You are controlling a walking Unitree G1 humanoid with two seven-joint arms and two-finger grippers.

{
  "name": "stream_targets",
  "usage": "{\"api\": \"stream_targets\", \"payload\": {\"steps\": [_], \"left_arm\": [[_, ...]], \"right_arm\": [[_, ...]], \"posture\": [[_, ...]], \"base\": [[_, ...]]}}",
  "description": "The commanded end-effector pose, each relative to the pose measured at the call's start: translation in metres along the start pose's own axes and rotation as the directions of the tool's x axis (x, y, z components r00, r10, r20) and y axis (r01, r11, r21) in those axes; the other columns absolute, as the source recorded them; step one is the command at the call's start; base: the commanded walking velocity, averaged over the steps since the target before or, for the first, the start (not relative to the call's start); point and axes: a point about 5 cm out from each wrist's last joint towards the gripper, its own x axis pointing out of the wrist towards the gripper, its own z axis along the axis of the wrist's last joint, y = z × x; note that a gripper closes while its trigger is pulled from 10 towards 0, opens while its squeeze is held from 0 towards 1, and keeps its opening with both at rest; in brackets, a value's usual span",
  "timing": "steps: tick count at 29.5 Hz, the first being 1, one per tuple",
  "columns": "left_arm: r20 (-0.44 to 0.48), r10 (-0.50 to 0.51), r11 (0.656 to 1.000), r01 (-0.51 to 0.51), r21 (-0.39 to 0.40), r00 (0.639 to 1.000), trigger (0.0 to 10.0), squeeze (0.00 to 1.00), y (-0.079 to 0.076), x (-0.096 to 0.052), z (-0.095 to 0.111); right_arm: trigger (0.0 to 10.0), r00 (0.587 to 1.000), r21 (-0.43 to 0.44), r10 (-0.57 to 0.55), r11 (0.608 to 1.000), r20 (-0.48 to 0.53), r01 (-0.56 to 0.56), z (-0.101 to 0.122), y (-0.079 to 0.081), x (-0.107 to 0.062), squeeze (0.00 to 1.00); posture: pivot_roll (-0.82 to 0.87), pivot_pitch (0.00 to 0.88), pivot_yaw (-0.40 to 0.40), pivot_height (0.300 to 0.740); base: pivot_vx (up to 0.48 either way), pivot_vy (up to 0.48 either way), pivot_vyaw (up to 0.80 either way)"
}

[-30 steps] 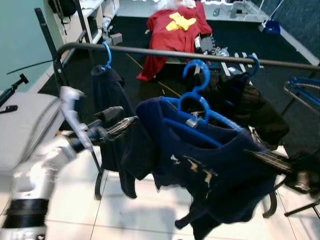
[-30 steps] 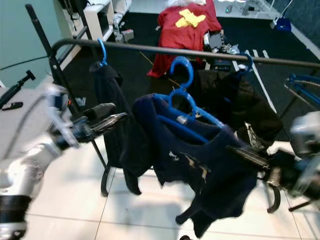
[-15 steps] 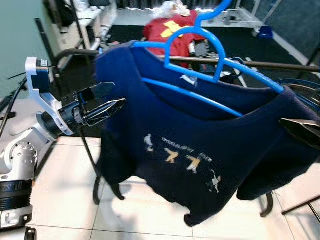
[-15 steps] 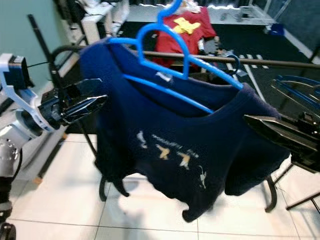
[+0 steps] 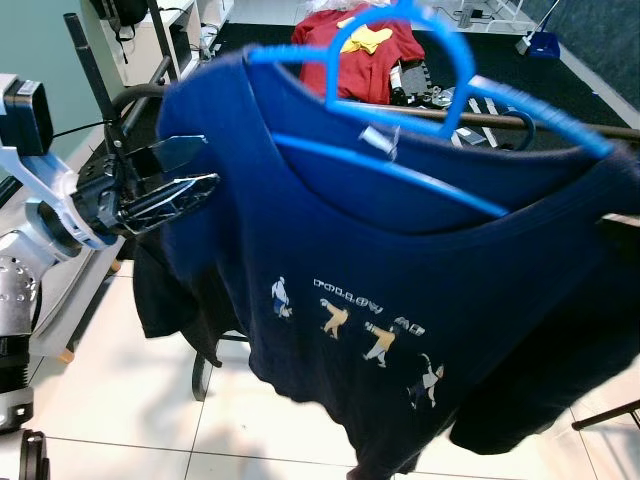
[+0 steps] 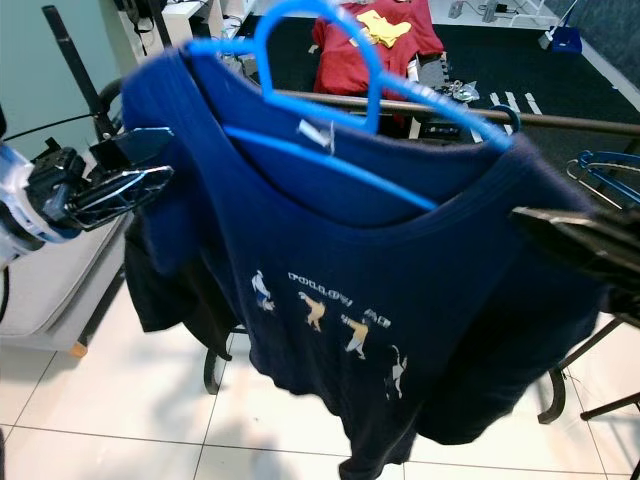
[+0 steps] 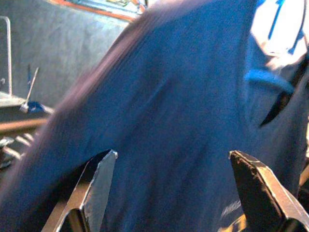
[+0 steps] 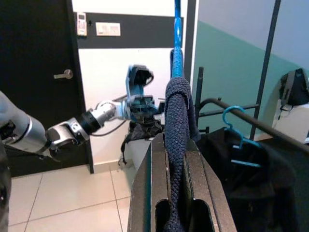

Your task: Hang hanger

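while the right gripper (image 8: 171,164) pinches the shirt (image 5: 400,300) and the left gripper (image 5: 165,175) gapes empty, the hanger (image 5: 400,60) next needs hooking onto the rail (image 6: 560,122).

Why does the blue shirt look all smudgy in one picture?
Left wrist view: the navy shirt sits very close and is blurred, though the left pincer fingertips look sharp. Left eye view: the shirt print is clear, the blue hanger slightly smeared. Right wrist view: sharp and bright.
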Motion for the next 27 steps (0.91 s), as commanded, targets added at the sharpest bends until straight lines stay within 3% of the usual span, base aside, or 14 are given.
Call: {"api": "stream_targets", "payload": {"steps": [1, 4, 10, 17, 21, 25, 27], "left_arm": [[-0.016, 0.042, 0.999, -0.041, 0.021, 0.999, 10.0, 0.0, 0.004, -0.017, 0.003], [-0.02, 0.065, 0.997, -0.065, 0.029, 0.998, 10.0, 0.0, 0.006, -0.021, 0.004], [0.018, 0.173, 0.981, -0.174, 0.083, 0.985, 10.0, 0.0, 0.015, -0.045, 0.017], [0.063, 0.185, 0.975, -0.191, 0.115, 0.981, 10.0, 0.0, 0.017, -0.051, 0.028], [0.071, 0.084, 0.99, -0.091, 0.104, 0.994, 10.0, 0.0, 0.01, -0.046, 0.03], [0.063, 0.057, 0.993, -0.063, 0.1, 0.996, 10.0, 0.0, 0.008, -0.044, 0.029], [0.046, -0.017, 0.997, 0.014, 0.076, 0.999, 10.0, 0.0, 0.003, -0.041, 0.026]], "right_arm": [[0.0, 0.999, -0.036, 0.024, 0.999, 0.042, -0.023, 0.012, 0.004, -0.001, 0.0], [0.0, 0.999, -0.04, 0.027, 0.999, 0.046, -0.025, 0.015, 0.005, -0.002, 0.0], [0.0, 0.998, -0.042, 0.037, 0.999, 0.048, -0.035, 0.019, 0.006, -0.006, 0.0], [0.0, 0.998, -0.019, 0.027, 0.999, 0.048, -0.027, 0.018, 0.006, -0.011, 0.0], [0.0, 0.998, 0.005, 0.028, 1.0, 0.048, -0.028, 0.016, 0.007, -0.012, 0.0], [0.0, 0.999, 0.009, 0.028, 1.0, 0.045, -0.029, 0.015, 0.006, -0.011, 0.0], [0.0, 0.999, 0.013, 0.024, 1.0, 0.036, -0.024, 0.012, 0.005, -0.007, 0.0]], "posture": [[-0.1, 0.103, -0.011, 0.74], [-0.1, 0.103, -0.011, 0.74], [-0.11, 0.107, -0.012, 0.74], [-0.11, 0.113, -0.013, 0.74], [-0.11, 0.114, -0.013, 0.74], [-0.1, 0.115, -0.012, 0.74], [-0.1, 0.115, -0.009, 0.74]], "base": [[0.0, 0.0, 0.0], [0.0, 0.0, 0.0], [0.0, 0.0, 0.0], [0.0, 0.0, 0.0], [0.0, 0.0, 0.0], [0.0, 0.0, 0.0], [0.0, 0.0, 0.0]]}}
